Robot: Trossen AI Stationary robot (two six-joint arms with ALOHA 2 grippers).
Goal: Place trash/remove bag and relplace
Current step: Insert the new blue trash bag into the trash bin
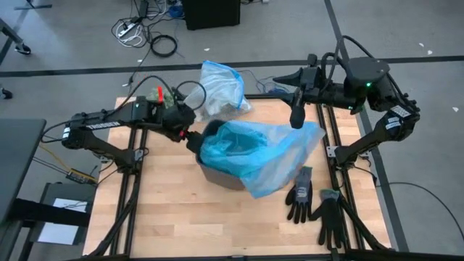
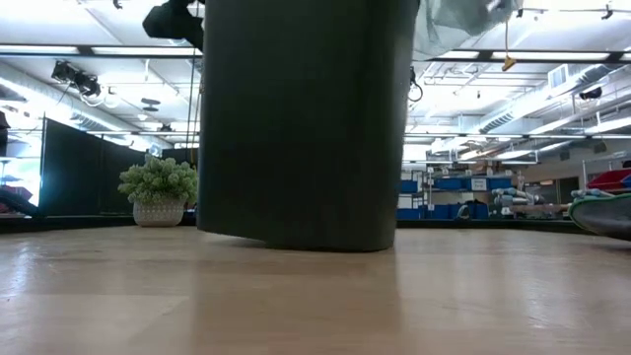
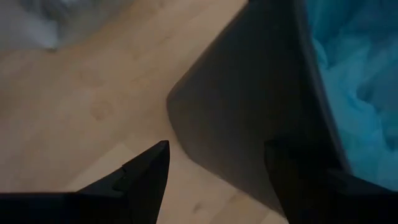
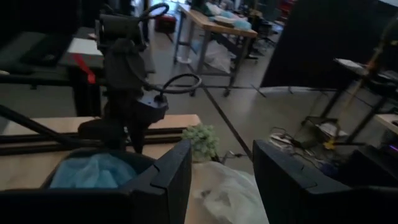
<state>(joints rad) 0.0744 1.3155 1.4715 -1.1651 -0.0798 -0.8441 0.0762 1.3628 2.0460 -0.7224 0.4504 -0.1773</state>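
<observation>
The left gripper (image 1: 193, 139), jaws apart, straddles the left rim of the black bin (image 1: 217, 176); a light-blue bag (image 1: 250, 152) fills the bin and spills rightward; the grey-white bag (image 1: 219, 90) lies bunched behind it; the right gripper (image 1: 296, 116) hangs spread above; black gloves (image 1: 317, 204) lie beside.

A pale wooden desk (image 1: 167, 217) with a smooth, faintly sheened plank surface carries a matt black plastic bin (image 2: 301, 118), its mouth lined with thin, crinkly light-blue translucent plastic (image 1: 250, 148). Behind it lies a crumpled grey-white bag (image 1: 221, 88) of filmy, slightly glossy plastic, while two black gloves (image 1: 313, 203) of knitted cloth rest at the desk's front right. The left gripper's fingers (image 3: 146, 171) look like dark, matt hard plastic.
</observation>
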